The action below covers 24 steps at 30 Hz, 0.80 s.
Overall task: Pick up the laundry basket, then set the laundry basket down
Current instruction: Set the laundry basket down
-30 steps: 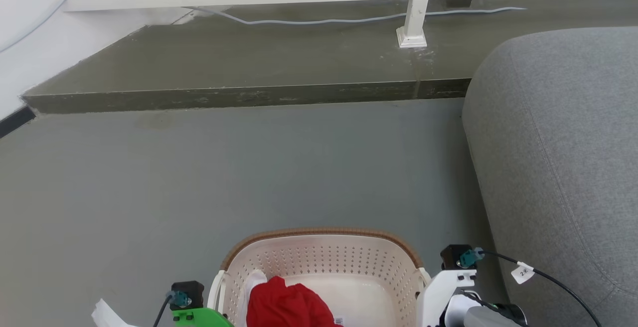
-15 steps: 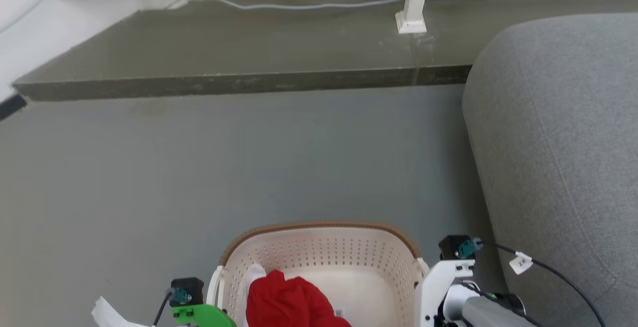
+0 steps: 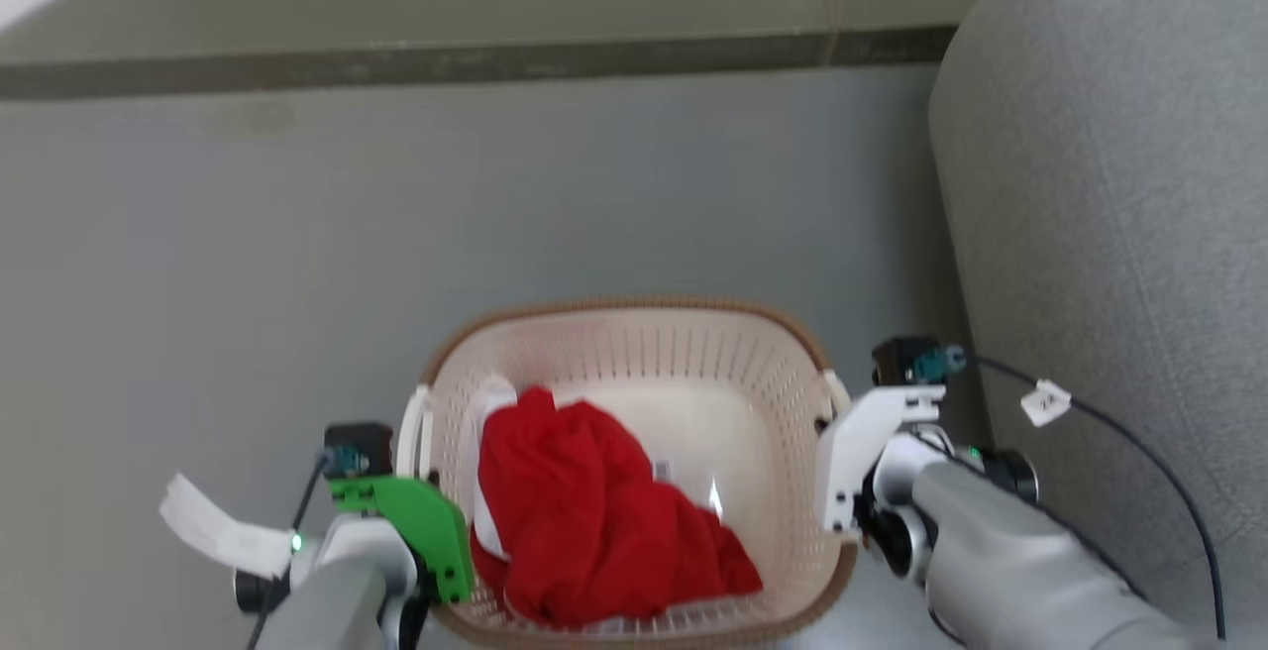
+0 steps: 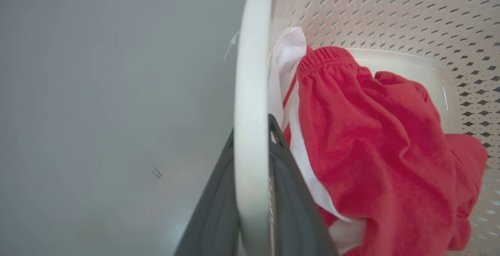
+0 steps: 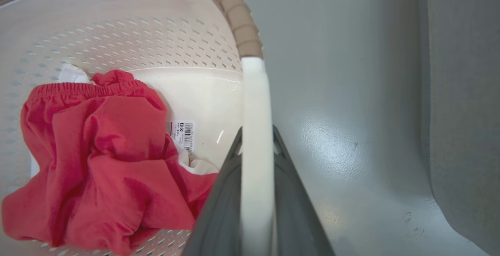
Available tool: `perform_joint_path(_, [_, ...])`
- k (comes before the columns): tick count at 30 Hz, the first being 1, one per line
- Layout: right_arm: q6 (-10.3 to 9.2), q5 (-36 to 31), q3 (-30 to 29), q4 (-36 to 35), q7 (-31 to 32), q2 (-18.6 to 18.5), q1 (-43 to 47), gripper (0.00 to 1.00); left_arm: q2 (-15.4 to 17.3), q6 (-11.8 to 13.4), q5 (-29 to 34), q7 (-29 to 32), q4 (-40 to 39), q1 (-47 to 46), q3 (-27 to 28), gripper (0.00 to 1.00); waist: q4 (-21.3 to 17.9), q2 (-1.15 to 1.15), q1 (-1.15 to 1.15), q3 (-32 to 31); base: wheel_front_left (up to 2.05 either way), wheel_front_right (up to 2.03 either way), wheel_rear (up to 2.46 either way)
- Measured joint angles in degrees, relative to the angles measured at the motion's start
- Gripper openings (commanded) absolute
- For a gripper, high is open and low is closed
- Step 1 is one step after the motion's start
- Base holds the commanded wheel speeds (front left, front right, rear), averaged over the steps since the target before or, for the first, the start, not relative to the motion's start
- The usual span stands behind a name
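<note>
The laundry basket (image 3: pixel 634 353), cream-white and perforated with a brown woven-look rim, sits low in the middle of the head view over the grey floor. A red garment (image 3: pixel 584 501) with a white piece under it lies inside, beside a barcode sticker (image 5: pixel 183 133). My left gripper (image 4: pixel 252 131) is shut on the basket's white left handle (image 4: pixel 252 53), one dark finger on each side. My right gripper (image 5: pixel 257 131) grips the white right handle (image 5: pixel 256 92) the same way. In the head view the left gripper (image 3: pixel 421 491) and right gripper (image 3: pixel 842 462) flank the basket. Whether the basket touches the floor I cannot tell.
A large grey sofa (image 3: pixel 1109 184) stands close on the right, just past my right arm. A raised dark step (image 3: pixel 446 60) crosses the far side. Open grey floor (image 3: pixel 297 234) stretches ahead and to the left.
The head camera has tilted down, so the railing has left the picture and more of the basket shows. Both grippers stay at the basket's handles.
</note>
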Motion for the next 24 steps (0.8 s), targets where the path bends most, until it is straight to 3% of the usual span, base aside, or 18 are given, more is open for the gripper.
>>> perform_joint_path(24, [-0.1,0.0,-2.3,2.8,-3.0,-0.3,-16.4,0.0,0.4,0.8,0.3,-1.8,-1.4,-14.8,1.7,0.0,0.9,0.0,0.01,18.4,0.0,0.0,0.0])
